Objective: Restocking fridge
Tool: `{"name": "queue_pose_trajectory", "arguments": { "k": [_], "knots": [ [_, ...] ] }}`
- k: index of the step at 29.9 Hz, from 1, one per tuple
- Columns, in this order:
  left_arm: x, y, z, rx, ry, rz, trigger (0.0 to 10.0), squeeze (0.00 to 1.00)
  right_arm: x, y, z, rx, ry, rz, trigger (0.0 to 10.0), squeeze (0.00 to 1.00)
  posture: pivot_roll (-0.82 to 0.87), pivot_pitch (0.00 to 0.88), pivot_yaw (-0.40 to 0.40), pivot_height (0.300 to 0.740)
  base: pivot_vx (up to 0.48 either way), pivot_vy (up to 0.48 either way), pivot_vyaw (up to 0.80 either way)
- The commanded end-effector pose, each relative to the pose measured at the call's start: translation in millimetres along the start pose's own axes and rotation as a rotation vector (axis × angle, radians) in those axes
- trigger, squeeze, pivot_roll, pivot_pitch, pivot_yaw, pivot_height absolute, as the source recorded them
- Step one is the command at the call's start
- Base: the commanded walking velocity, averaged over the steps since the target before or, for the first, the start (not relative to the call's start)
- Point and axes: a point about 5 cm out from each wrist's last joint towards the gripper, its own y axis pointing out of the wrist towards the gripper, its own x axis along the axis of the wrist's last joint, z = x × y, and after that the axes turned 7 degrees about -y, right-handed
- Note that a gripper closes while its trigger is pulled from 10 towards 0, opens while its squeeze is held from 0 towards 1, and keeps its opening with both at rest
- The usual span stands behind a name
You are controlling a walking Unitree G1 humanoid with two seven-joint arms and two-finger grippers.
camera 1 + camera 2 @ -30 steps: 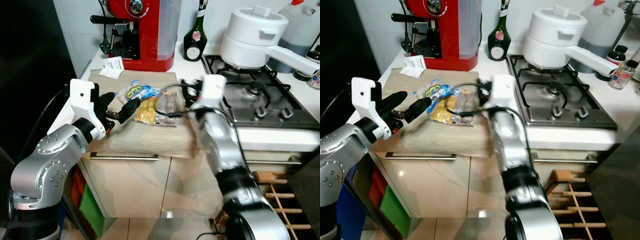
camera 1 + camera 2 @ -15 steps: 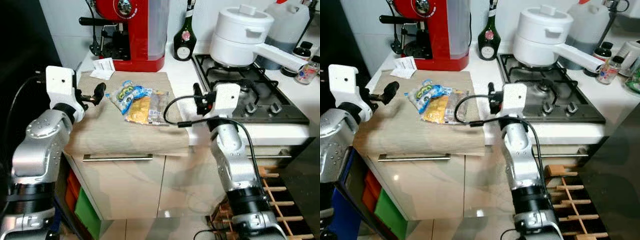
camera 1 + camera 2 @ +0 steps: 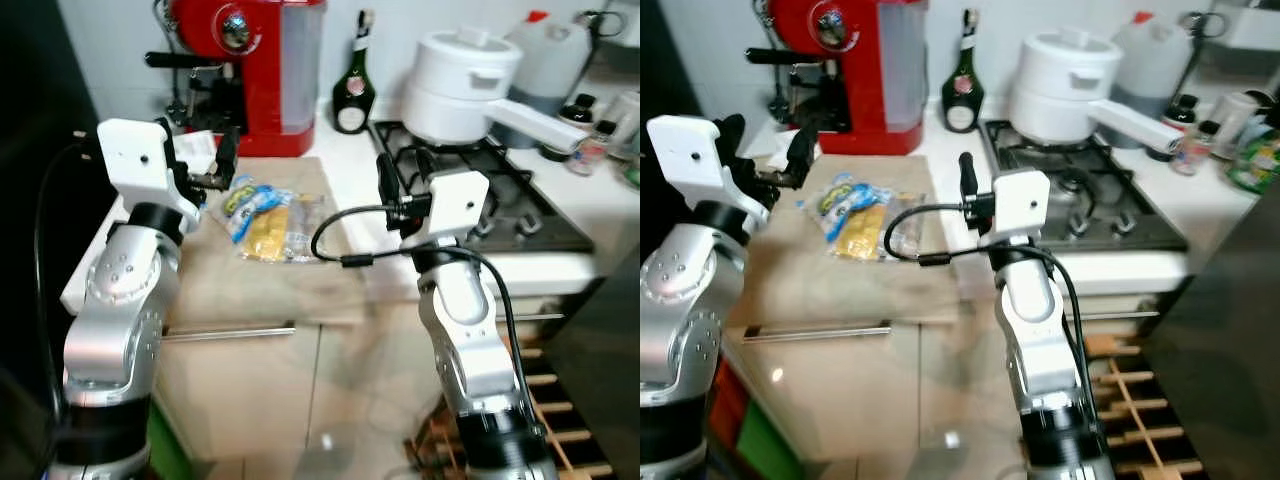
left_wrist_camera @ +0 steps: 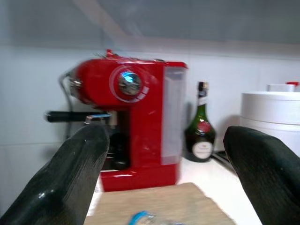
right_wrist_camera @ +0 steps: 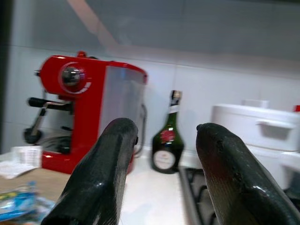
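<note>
On the wooden board (image 3: 280, 290) the food packets (image 3: 266, 213) lie ungrasped, left gripper (image 3: 205, 168) and right gripper (image 3: 398, 182) raised, fingers apart and empty, so restocking looks barely begun.

Four cameras look at one kitchen tabletop.

The two head cameras look down and forward from high up, standing back a bit. They see the same scene: the big red coffee machine (image 3: 265, 70) at the back, the dark green glass bottle (image 3: 352, 90) beside it, the white lidded pot (image 3: 1065, 85) on the stove, and both silver arms. The right eye sees a bit more to the right. The two wrist cameras sit low and look level across the tabletop toward the white tiled wall (image 4: 28, 93), each between its own jaws. Both are much nearer and share the red machine, the bottle and the pot.
</note>
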Motion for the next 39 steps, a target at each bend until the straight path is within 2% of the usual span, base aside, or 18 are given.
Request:
{"name": "queue_pose_trajectory", "arguments": {
  "k": [1, 5, 11, 12, 13, 15, 18, 21, 22, 23, 26, 27, 28, 29, 30, 33, 36, 39],
  "knots": [
    [-3, -1.4, 1.9, 0.020, 0.007, 0.016, 10.0, 0.00, 0, 1.6, -0.2, 0.008, -0.016, 0.008, 10.0, 0.00, -0.02, 0.000, -0.012, 0.740, 0.000, 0.480, 0.00],
    [-3, -2.2, 4.9, 0.019, 0.015, 0.024, 10.0, 0.00, -1, 3.2, 2.8, 0.033, -0.031, 0.024, 10.0, 0.00, -0.02, 0.000, -0.012, 0.740, 0.000, 0.480, -0.59],
    [-5, 7.5, 8.4, 0.001, 0.042, 0.058, 10.0, 0.00, -3, 5.3, 6.1, 0.055, -0.027, 0.029, 10.0, 0.00, -0.02, 0.000, -0.014, 0.740, 0.000, 0.480, -0.78],
    [-6, 12.6, 10.4, 0.018, 0.117, 0.070, 10.0, 0.00, -3, 5.9, 7.0, 0.058, -0.026, 0.031, 10.0, 0.00, -0.02, 0.000, -0.012, 0.740, 0.000, 0.480, 0.00],
    [-8, 14.5, 10.9, 0.019, 0.128, 0.086, 10.0, 0.00, -3, 6.0, 7.0, 0.059, -0.025, 0.033, 10.0, 0.00, -0.02, 0.000, -0.012, 0.740, 0.000, 0.000, 0.00],
    [-9, 19.9, 9.2, -0.026, 0.043, 0.099, 10.0, 0.00, -2, 6.4, 6.8, 0.054, -0.025, 0.032, 10.0, 0.00, -0.02, 0.000, -0.007, 0.740, 0.000, 0.000, 0.00],
    [-8, 22.9, 11.4, -0.030, 0.047, 0.101, 10.0, 0.00, -2, 6.6, 6.9, 0.051, -0.025, 0.031, 10.0, 0.00, -0.02, 0.000, -0.007, 0.740, 0.000, 0.000, 0.00],
    [-17, 30.7, 17.9, -0.038, 0.034, 0.169, 10.0, 0.00, 0, 5.2, 7.6, 0.050, -0.022, 0.027, 10.0, 0.00, -0.03, 0.000, -0.001, 0.740, 0.000, 0.000, 0.00],
    [-26, 39.2, 28.2, -0.020, 0.030, 0.231, 10.0, 0.00, 1, 3.5, 8.2, 0.051, -0.020, 0.022, 10.0, 0.00, -0.03, 0.000, 0.003, 0.740, 0.000, 0.000, 0.00],
    [-26, 39.2, 28.2, -0.020, 0.030, 0.231, 10.0, 0.00, 1, 3.5, 8.2, 0.051, -0.020, 0.022, 10.0, 0.00, -0.03, 0.000, 0.003, 0.740, 0.000, 0.000, 0.00],
    [-34, 49.0, 42.9, 0.015, 0.012, 0.275, 10.0, 0.00, 0, 1.6, 7.3, 0.048, -0.013, 0.030, 10.0, 0.00, -0.04, 0.000, 0.010, 0.740, 0.000, 0.000, 0.00],
    [-35, 51.3, 46.3, 0.023, 0.008, 0.281, 10.0, 0.00, -1, 1.1, 6.9, 0.048, 0.000, 0.037, 10.0, 0.00, -0.04, 0.000, 0.010, 0.740, 0.000, 0.000, 0.00],
    [-34, 53.4, 49.9, 0.030, -0.012, 0.283, 10.0, 0.00, -5, 2.7, 6.1, 0.043, 0.089, 0.084, 10.0, 0.00, -0.07, 0.000, 0.030, 0.740, 0.000, 0.000, 0.00],
    [-34, 53.4, 49.9, 0.030, -0.012, 0.283, 10.0, 0.00, -5, 2.7, 6.1, 0.043, 0.089, 0.084, 10.0, 0.00, -0.07, 0.000, 0.030, 0.740, 0.000, 0.000, 0.00],
    [-33, 53.5, 50.0, 0.029, -0.017, 0.280, 10.0, 0.00, -7, 4.1, 6.0, 0.041, 0.134, 0.106, 10.0, 0.00, -0.07, 0.000, 0.031, 0.740, 0.000, 0.000, 0.00],
    [-31, 50.5, 40.3, -0.026, -0.021, 0.252, 10.0, 0.00, -12, 16.5, 5.6, 0.048, 0.189, 0.153, 10.0, 0.00, -0.07, 0.000, 0.034, 0.740, 0.000, 0.000, 0.00],
    [-25, 42.4, 22.9, -0.159, 0.035, 0.191, 10.0, 0.00, -18, 32.3, 8.1, 0.066, 0.290, 0.204, 10.0, 0.00, -0.05, 0.000, 0.023, 0.740, 0.000, 0.000, 0.00],
    [-22, 31.7, 23.8, -0.227, 0.132, 0.207, 10.0, 0.00, -30, 48.5, 18.5, 0.108, 0.449, 0.296, 10.0, 0.00, 0.00, 0.000, -0.001, 0.740, 0.000, 0.000, 0.00]
  ]
}}
